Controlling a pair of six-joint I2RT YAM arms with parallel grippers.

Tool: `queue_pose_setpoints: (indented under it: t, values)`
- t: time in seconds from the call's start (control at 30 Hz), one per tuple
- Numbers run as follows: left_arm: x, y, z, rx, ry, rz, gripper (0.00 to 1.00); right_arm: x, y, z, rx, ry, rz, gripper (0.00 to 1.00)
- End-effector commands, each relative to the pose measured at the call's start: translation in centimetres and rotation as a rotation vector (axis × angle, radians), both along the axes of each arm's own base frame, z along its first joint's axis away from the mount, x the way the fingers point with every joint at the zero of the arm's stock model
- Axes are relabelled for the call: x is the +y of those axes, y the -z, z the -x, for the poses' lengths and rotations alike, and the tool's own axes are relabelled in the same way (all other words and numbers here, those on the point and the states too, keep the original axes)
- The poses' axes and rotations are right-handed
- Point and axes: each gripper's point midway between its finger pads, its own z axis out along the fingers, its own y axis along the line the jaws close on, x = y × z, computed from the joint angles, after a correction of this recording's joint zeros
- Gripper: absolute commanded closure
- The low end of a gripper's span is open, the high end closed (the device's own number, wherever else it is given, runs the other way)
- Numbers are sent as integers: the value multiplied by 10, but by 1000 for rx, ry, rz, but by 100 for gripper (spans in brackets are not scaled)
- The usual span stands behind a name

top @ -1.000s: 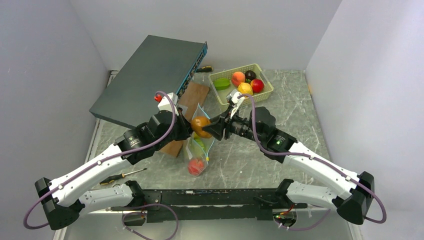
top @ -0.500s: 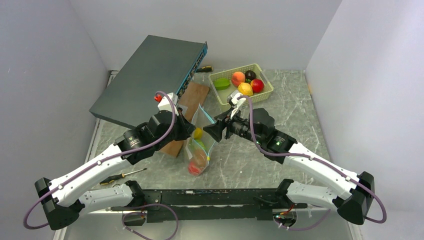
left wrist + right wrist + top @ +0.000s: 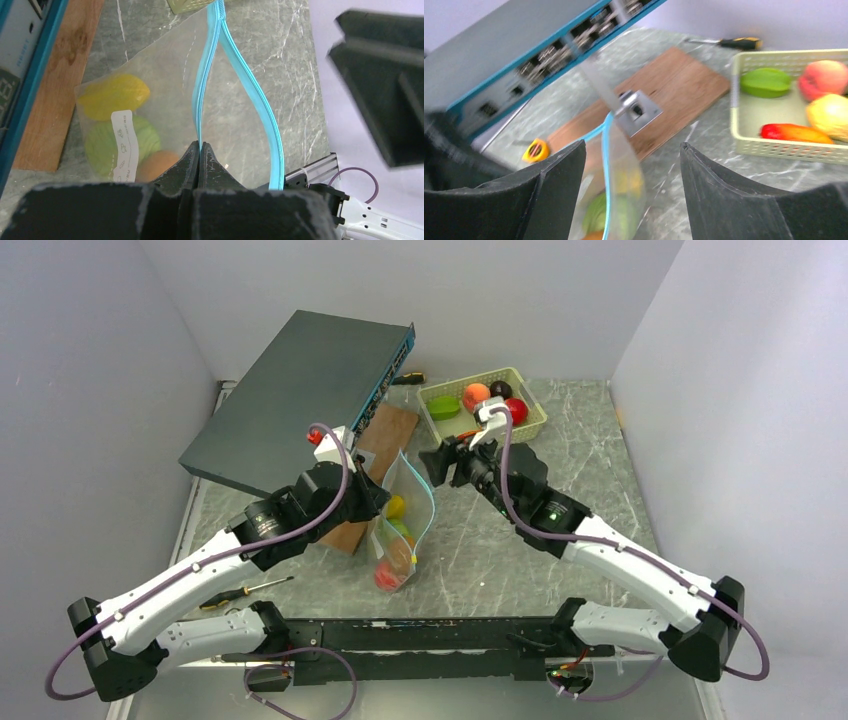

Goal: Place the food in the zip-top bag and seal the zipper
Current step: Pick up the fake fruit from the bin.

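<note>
The clear zip-top bag (image 3: 404, 525) hangs with its mouth open, and its teal-blue zipper (image 3: 210, 65) is spread in a loop. My left gripper (image 3: 200, 148) is shut on one side of the zipper strip and holds it up; the top view shows it (image 3: 381, 502) left of the bag. Inside the bag lie a yellow fruit (image 3: 114, 95), a light green one (image 3: 105, 144), an orange one (image 3: 156, 165) and a red one (image 3: 386, 575). My right gripper (image 3: 633, 145) is open and empty, above and to the right of the bag mouth (image 3: 436, 462).
The pale green basket (image 3: 432, 426) at the back right holds green (image 3: 771, 82), peach (image 3: 826, 80), yellow (image 3: 831, 112) and red (image 3: 794, 132) fruits and a dark purple one (image 3: 500, 389). A network switch (image 3: 300, 390), a wooden board (image 3: 664, 95) and screwdrivers (image 3: 245, 591) lie left.
The orange fruit that my right gripper held over the bag mouth now lies inside the bag. The right gripper has opened and drawn back up toward the basket. The left gripper has not moved.
</note>
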Motion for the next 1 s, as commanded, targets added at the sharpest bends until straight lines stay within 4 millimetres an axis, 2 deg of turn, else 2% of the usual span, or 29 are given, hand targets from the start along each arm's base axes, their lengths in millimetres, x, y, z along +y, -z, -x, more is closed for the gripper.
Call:
queue_pose_setpoints:
  t: [0.0, 0.13, 0.27, 0.33, 0.37, 0.4, 0.5, 0.6, 0.77, 0.87, 0.9, 0.93, 0.97]
  values:
    - [11, 6, 1, 28, -44, -11, 100, -36, -40, -48, -50, 360, -85, 30]
    - [10, 6, -1, 29, -46, -13, 100, -66, -27, -89, -26, 592, -106, 33]
    - [10, 5, -2, 33, -48, -23, 100, -90, -11, -136, 30, 621, -131, 34]
    - [9, 4, -3, 31, -50, -27, 100, -94, -4, -163, 22, 594, -62, 34]
    - [8, 5, -3, 31, -49, -30, 100, -103, 3, -177, 24, 624, -12, 34]
    - [8, 4, -4, 33, -48, -33, 100, -108, 1, -189, 13, 652, 21, 34]
    - [6, 5, -5, 42, -45, -48, 100, -120, 25, -223, 40, 682, 105, 33]
    - [5, 5, -6, 49, -39, -62, 100, -118, 54, -254, 103, 627, 172, 33]
    - [4, 4, -8, 54, -40, -84, 100, -127, 104, -289, 229, 654, 308, 31]
    - [2, 7, -9, 59, -40, -87, 100, -131, 129, -300, 282, 673, 376, 31]
    - [2, 8, -9, 62, -39, -89, 100, -133, 143, -303, 310, 684, 405, 30]
    - [1, 9, -10, 65, -39, -93, 100, -134, 144, -305, 321, 694, 413, 29]
    - [1, 10, -10, 68, -39, -97, 100, -137, 156, -307, 341, 718, 438, 27]
